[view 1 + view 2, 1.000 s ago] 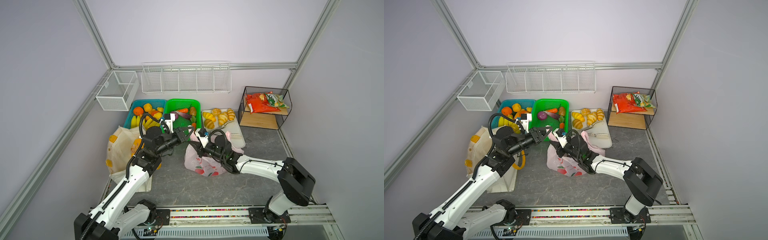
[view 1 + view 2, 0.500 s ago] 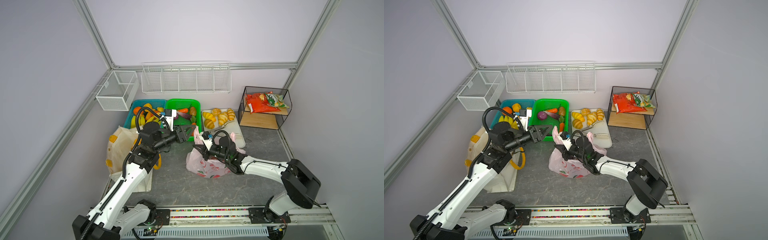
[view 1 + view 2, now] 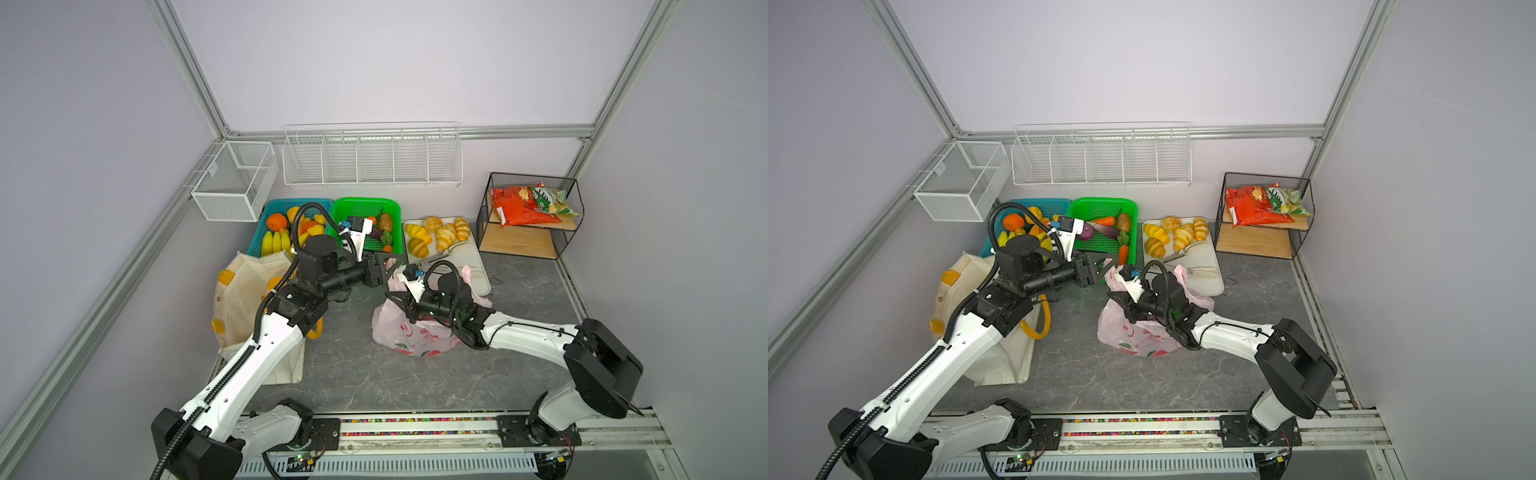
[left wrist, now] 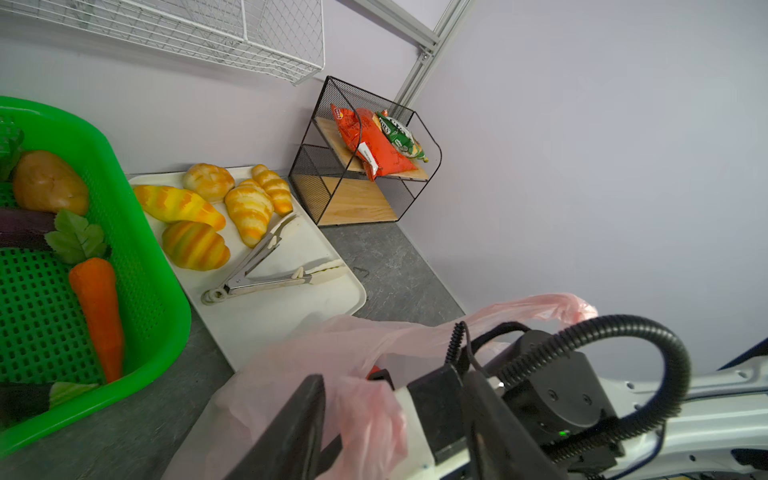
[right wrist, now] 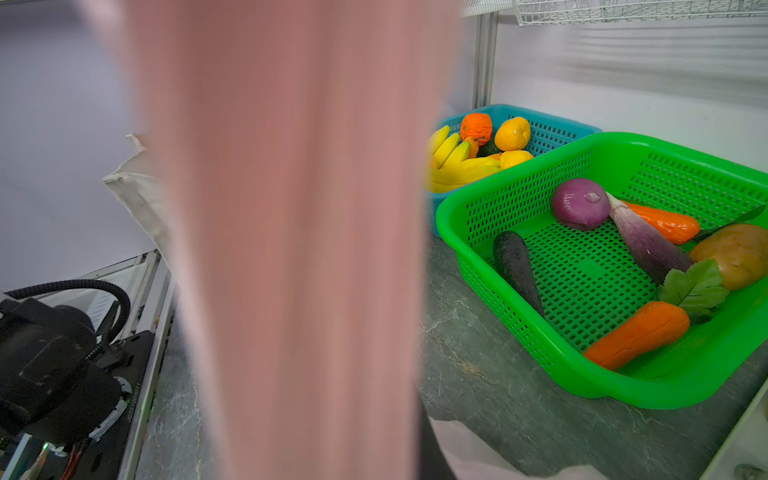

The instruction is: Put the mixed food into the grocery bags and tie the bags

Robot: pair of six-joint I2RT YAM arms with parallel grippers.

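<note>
imo risky: right pincer (image 3: 395, 299) pinches the pink bag (image 3: 409, 337), left pincer (image 3: 386, 268) gapes around its film; a sloppy bite could tear thin plastic.

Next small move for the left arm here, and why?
Probably close the left gripper on the pink plastic bag's loose top. Its jaws stand open, and the left wrist view shows pink film lying between its fingers. The right gripper is shut on another part of the bag's top, so a second grip would let tying begin.
</note>
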